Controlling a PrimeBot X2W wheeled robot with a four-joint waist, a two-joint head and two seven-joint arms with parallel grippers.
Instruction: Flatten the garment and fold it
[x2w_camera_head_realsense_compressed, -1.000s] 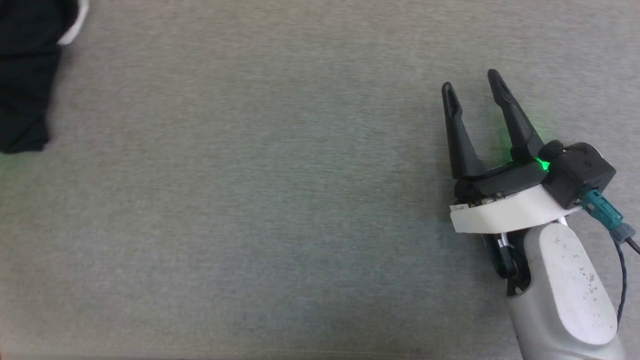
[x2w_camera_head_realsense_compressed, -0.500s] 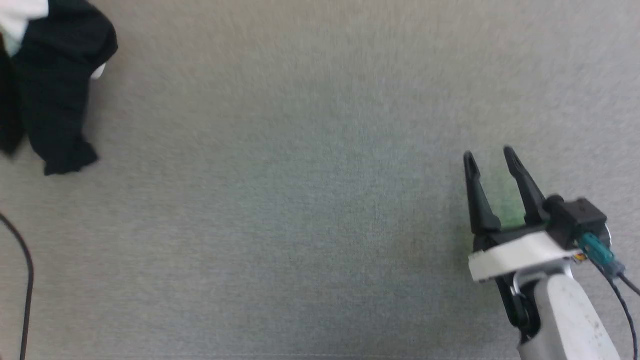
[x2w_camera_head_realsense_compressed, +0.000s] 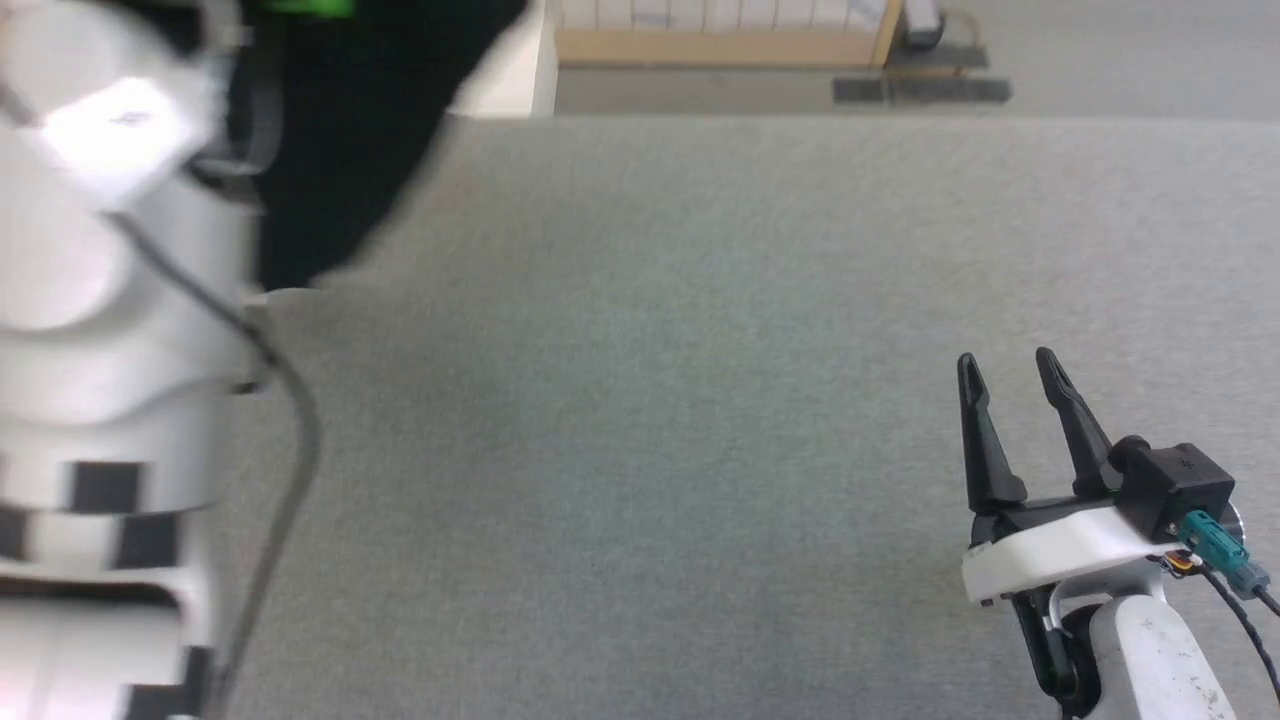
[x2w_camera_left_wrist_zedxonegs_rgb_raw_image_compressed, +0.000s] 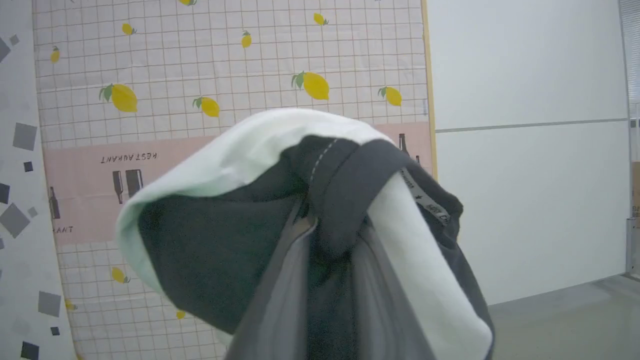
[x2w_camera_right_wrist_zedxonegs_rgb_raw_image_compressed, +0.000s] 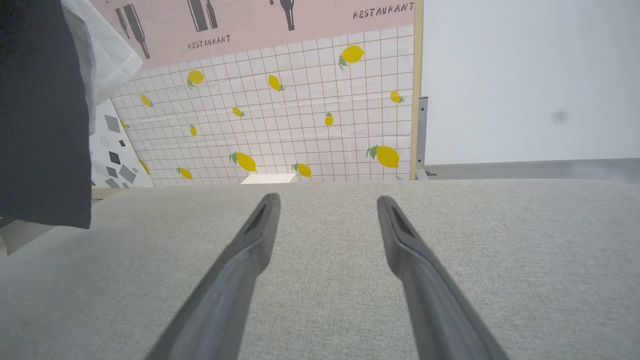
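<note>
Garment (x2w_camera_head_realsense_compressed: 360, 130) first, head view: it's a blurry black mass up in the top left corner, right by the pale left arm (x2w_camera_head_realsense_compressed: 100, 300), which has a dark cable (x2w_camera_head_realsense_compressed: 290, 450) trailing down it. The grey cloth counter (x2w_camera_head_realsense_compressed: 640, 400) spreads across the middle. The right gripper (x2w_camera_head_realsense_compressed: 1005, 360) sits way over at the lower right, well apart from the garment, fingers apart with nothing between them.

Left wrist view: the left gripper (x2w_camera_left_wrist_zedxonegs_rgb_raw_image_compressed: 332, 235) is clamped on the garment (x2w_camera_left_wrist_zedxonegs_rgb_raw_image_compressed: 215, 250), which is bunched up around both fingers (x2w_camera_left_wrist_zedxonegs_rgb_raw_image_compressed: 280, 305), black fabric with white folds wrapped over the top and down the right side. A little label (x2w_camera_left_wrist_zedxonegs_rgb_raw_image_compressed: 425, 200) pokes out on the right. Behind it there's a lemon-print panel (x2w_camera_left_wrist_zedxonegs_rgb_raw_image_compressed: 225, 60) and a white wall (x2w_camera_left_wrist_zedxonegs_rgb_raw_image_compressed: 525, 75).

Right wrist view: the right gripper (x2w_camera_right_wrist_zedxonegs_rgb_raw_image_compressed: 328, 202) hovers low over the counter (x2w_camera_right_wrist_zedxonegs_rgb_raw_image_compressed: 525, 250) with its fingers spread wide. The garment (x2w_camera_right_wrist_zedxonegs_rgb_raw_image_compressed: 40, 125) hangs at the far left, mostly black with a white bit near the top. Can't tell if its lower edge touches the counter. Same lemon-print panel (x2w_camera_right_wrist_zedxonegs_rgb_raw_image_compressed: 300, 100) at the back.
</note>
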